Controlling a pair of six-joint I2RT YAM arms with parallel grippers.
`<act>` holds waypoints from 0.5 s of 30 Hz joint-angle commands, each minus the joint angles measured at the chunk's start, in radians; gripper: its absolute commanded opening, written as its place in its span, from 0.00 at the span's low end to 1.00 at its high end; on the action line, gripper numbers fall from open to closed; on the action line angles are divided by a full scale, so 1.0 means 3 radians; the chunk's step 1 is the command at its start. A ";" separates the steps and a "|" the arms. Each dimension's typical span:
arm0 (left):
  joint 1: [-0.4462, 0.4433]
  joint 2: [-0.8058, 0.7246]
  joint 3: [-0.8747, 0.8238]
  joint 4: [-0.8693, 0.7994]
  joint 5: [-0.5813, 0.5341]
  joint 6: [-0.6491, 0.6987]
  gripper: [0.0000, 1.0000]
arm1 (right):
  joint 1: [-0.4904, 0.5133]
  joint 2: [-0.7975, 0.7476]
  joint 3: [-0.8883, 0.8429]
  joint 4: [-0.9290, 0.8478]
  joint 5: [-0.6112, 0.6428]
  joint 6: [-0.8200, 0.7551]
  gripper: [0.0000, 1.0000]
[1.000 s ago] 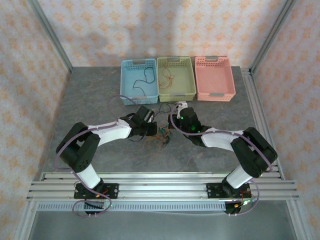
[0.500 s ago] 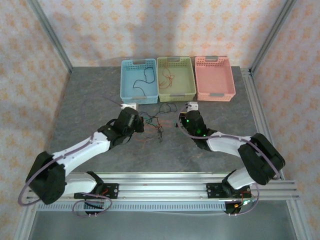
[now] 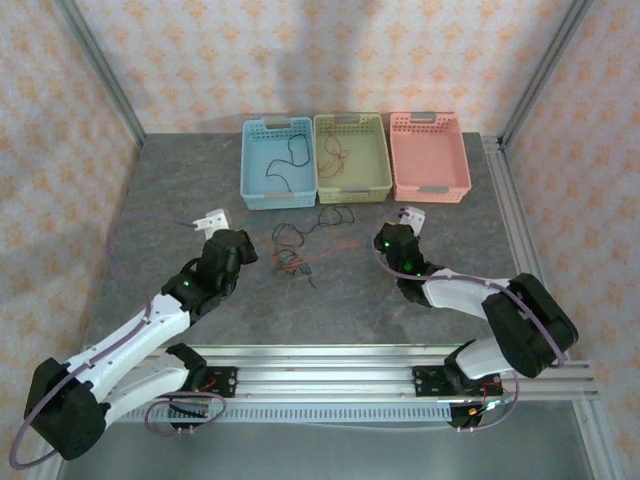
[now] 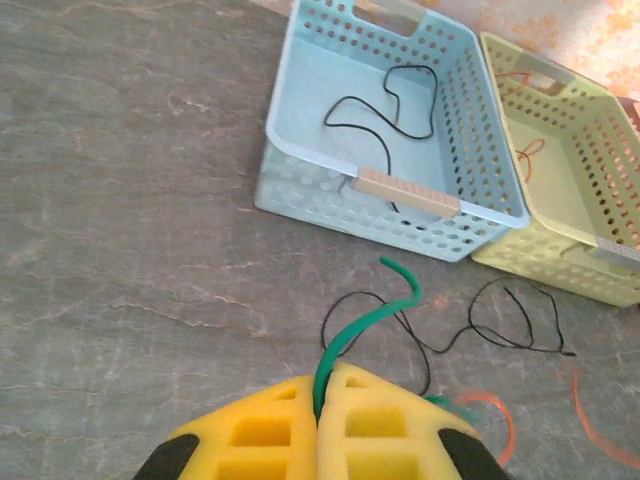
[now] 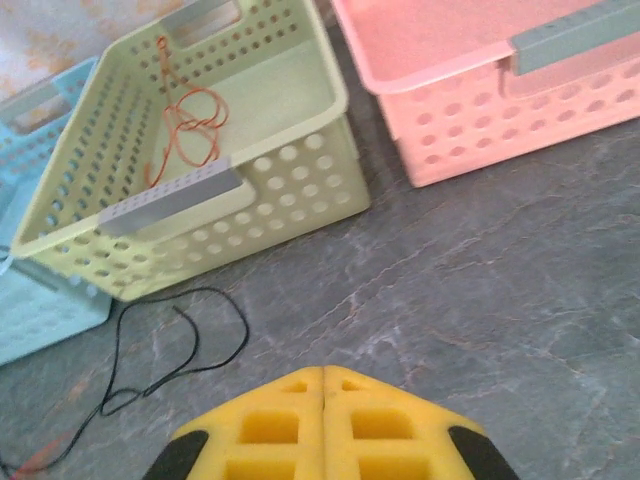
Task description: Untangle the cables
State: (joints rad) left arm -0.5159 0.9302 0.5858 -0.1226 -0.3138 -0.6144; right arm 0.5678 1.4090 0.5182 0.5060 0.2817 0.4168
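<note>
No text, label, brand, number or sign can be read in any view. The plain handle strips on the blue basket (image 4: 405, 195), the green basket (image 5: 170, 195) and the pink basket (image 5: 575, 35) carry no lettering that can be made out.

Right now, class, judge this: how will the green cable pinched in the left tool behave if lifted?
Probably floppy: the green cable bends and curls beyond the left tool. Likely very light, being so thin. It may drag the black cable along, since the two seem to cross.
</note>
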 commanded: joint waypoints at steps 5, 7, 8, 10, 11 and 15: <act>0.0063 0.0077 0.0002 0.0012 -0.0026 0.0014 0.00 | -0.0154 -0.0053 -0.0118 0.0167 -0.0014 0.0294 0.00; 0.0060 0.0214 0.0057 0.0080 0.0257 0.0090 0.00 | -0.0154 -0.0010 -0.0132 0.0318 -0.0211 0.0293 0.00; 0.0058 0.0294 0.0081 0.0121 0.0362 0.0117 0.00 | -0.0153 0.0006 -0.0122 0.0323 -0.0272 0.0307 0.00; 0.0055 0.0454 0.0162 0.0100 0.0485 0.0169 0.00 | -0.0154 0.0022 -0.0121 0.0379 -0.0342 0.0302 0.00; 0.0057 0.0565 0.0225 0.0071 0.0558 0.0204 0.00 | -0.0153 0.0026 -0.0117 0.0417 -0.0399 0.0262 0.00; 0.0019 0.0992 0.0452 0.0024 0.0936 0.0248 0.35 | -0.0149 0.0063 -0.0120 0.0621 -0.0693 0.0248 0.00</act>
State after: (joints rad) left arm -0.5022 1.1816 0.6678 -0.1181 -0.1314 -0.5686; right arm 0.5228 1.4101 0.4873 0.6044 0.1543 0.4866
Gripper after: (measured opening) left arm 0.230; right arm 0.044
